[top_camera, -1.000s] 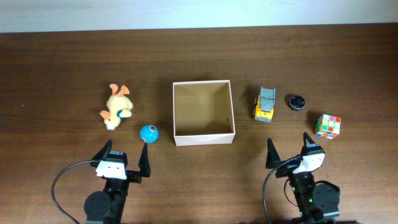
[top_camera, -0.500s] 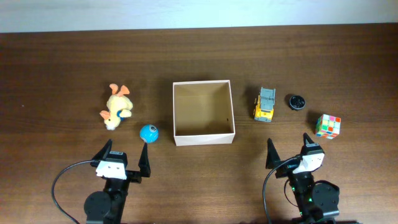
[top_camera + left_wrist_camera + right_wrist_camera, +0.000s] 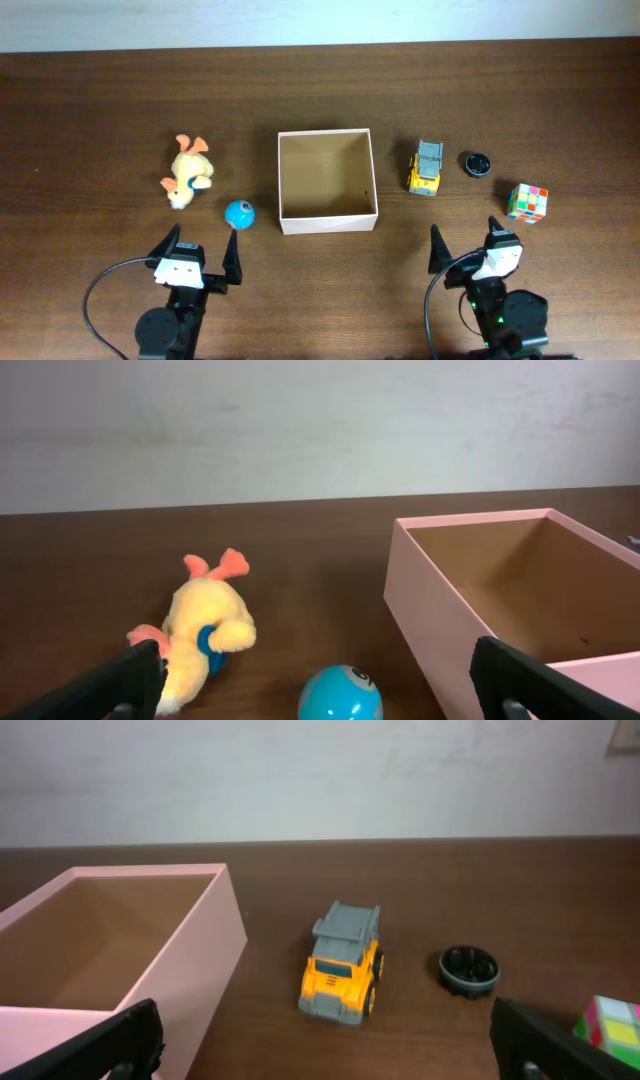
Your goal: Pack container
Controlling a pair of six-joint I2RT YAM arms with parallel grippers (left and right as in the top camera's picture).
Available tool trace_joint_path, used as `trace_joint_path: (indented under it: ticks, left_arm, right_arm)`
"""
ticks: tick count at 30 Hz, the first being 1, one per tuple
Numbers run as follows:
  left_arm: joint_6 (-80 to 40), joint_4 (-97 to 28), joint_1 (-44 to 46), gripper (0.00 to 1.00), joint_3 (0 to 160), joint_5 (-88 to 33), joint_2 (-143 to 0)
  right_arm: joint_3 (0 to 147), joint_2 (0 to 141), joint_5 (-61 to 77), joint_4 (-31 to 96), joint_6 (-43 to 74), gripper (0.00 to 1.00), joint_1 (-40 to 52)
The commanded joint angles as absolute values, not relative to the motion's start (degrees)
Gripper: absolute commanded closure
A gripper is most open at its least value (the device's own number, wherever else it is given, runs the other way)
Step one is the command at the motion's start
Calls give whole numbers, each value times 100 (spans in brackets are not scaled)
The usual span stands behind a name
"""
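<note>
The container (image 3: 327,217), a square white box with a tan inside, sits empty at the table's middle; it shows in the left wrist view (image 3: 430,610) and the right wrist view (image 3: 215,960). Left of it lie a yellow plush duck (image 3: 188,171) (image 3: 205,630) and a blue ball (image 3: 239,213) (image 3: 340,693). Right of it are a yellow toy truck (image 3: 426,167) (image 3: 343,962), a black round cap (image 3: 476,163) (image 3: 469,969) and a colour cube (image 3: 527,202) (image 3: 612,1025). My left gripper (image 3: 203,251) (image 3: 320,685) is open and empty in front of the ball. My right gripper (image 3: 467,243) (image 3: 325,1045) is open and empty in front of the truck.
The dark wooden table (image 3: 100,110) runs to a pale wall (image 3: 300,420) at the far side. Black cables (image 3: 95,300) loop by the arm bases at the near edge.
</note>
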State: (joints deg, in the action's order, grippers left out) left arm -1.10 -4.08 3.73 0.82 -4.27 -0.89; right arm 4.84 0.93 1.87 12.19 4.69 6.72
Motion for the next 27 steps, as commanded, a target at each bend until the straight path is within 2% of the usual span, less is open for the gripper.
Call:
trace_joint_path:
  ticks: [1, 8, 17, 27]
  left_arm:
    - [-21, -414, 342, 1, 51, -471, -30]
    - [-21, -414, 342, 1, 51, -471, -30]
    - [-21, -414, 342, 1, 51, -471, -30]
    - [-21, -414, 342, 1, 51, -471, -30]
  right_arm:
    - [1393, 237, 281, 1675, 473, 1, 707]
    - [3667, 1732, 279, 3295, 473, 1, 707]
    - [6639, 4958, 279, 5533, 469, 1, 707]
    - [7107, 7529, 410, 5393, 440, 1, 707]
